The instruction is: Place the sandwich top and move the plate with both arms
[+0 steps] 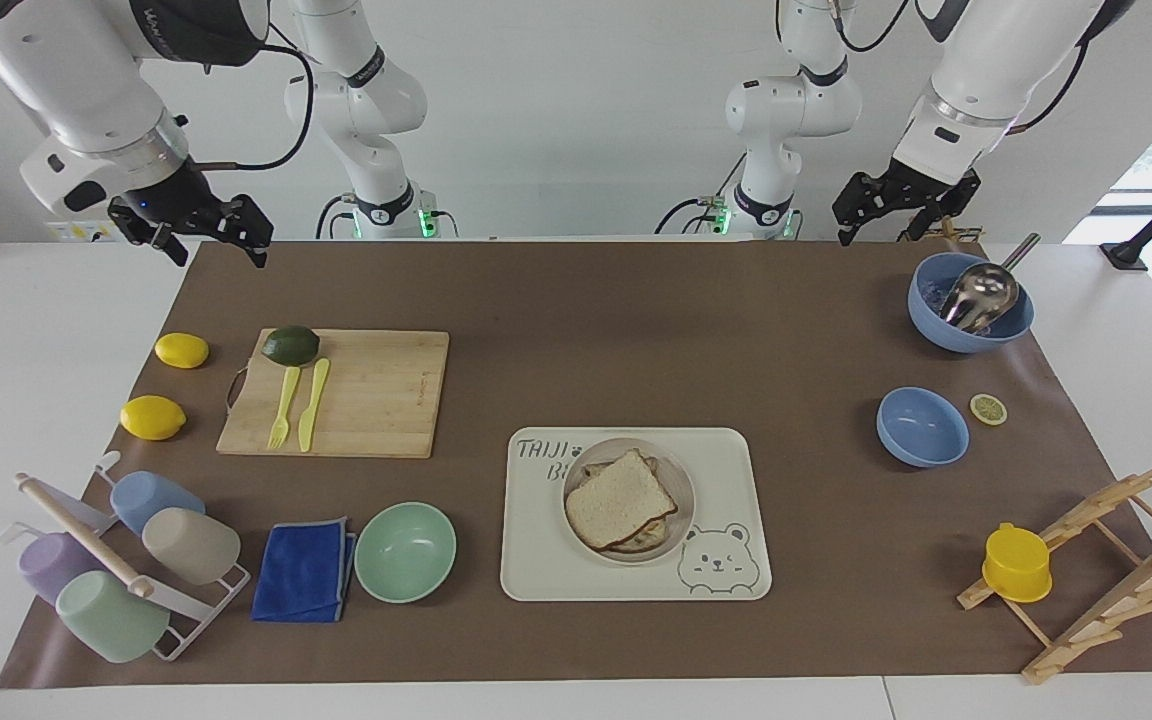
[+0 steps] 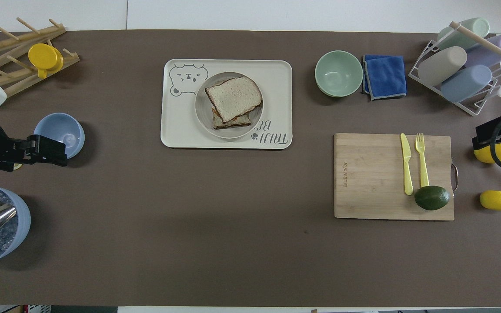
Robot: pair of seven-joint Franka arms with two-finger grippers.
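Observation:
The sandwich top, a light brown bread slice with darker crust, lies on another slice on the small round off-white plate. The plate stands on the cream bear-printed tray. In the overhead view the slice covers most of the plate. My left gripper is open and empty, raised over the mat's edge by the blue bowl with the ladle; it also shows in the overhead view. My right gripper is open and empty, raised over the mat's corner at the right arm's end, and in the overhead view it covers a lemon.
A blue bowl with a metal ladle, a smaller blue bowl, a lemon slice and a wooden rack with a yellow cup lie at the left arm's end. A cutting board, lemons, a mint bowl, a blue cloth and a cup rack lie at the right arm's end.

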